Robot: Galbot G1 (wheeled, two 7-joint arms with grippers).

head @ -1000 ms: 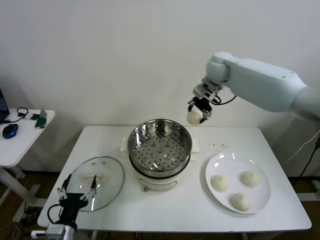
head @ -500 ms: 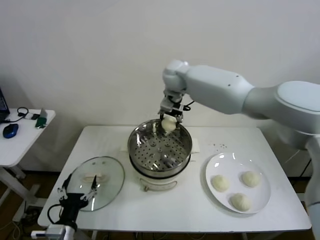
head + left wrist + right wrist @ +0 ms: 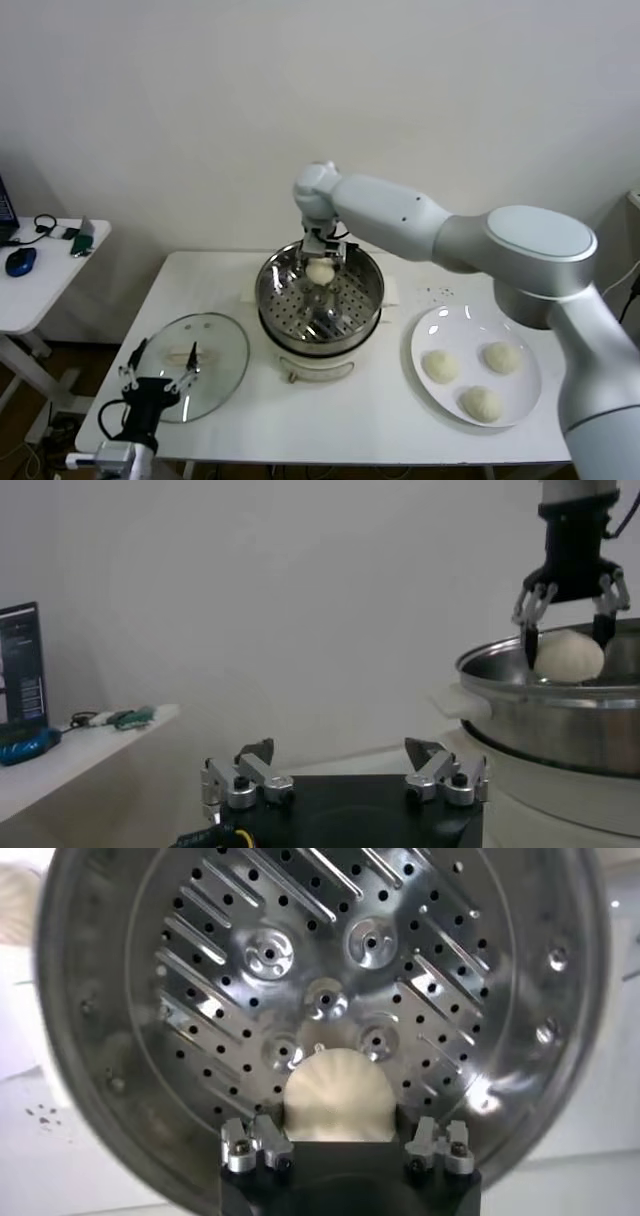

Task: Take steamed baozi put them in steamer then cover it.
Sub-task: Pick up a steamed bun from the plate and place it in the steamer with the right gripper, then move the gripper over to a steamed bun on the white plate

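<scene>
My right gripper (image 3: 320, 260) hangs over the back part of the shiny steel steamer (image 3: 268, 300) and is shut on one cream-white steamed baozi (image 3: 320, 272). From the right wrist, the baozi (image 3: 337, 1093) sits between the jaws above the perforated floor of the steamer (image 3: 230, 978). Three more baozi (image 3: 440, 366) lie on a white plate (image 3: 437, 327) at the right. The glass cover (image 3: 222, 350) lies flat on the table at the front left. My left gripper (image 3: 160, 378) stands open at the cover's near edge, holding nothing. The left wrist view also shows the held baozi (image 3: 570, 655) at the steamer's rim.
The steamer sits on a cream-white pot base (image 3: 315, 362) in the middle of the white table (image 3: 380, 420). A small side table (image 3: 45, 285) with a blue mouse (image 3: 20, 262) stands to the far left. A wall is close behind.
My right arm has swung left and downward with the baozi, from above and right of the steamer to just over its inside. The left gripper has hardly moved.
</scene>
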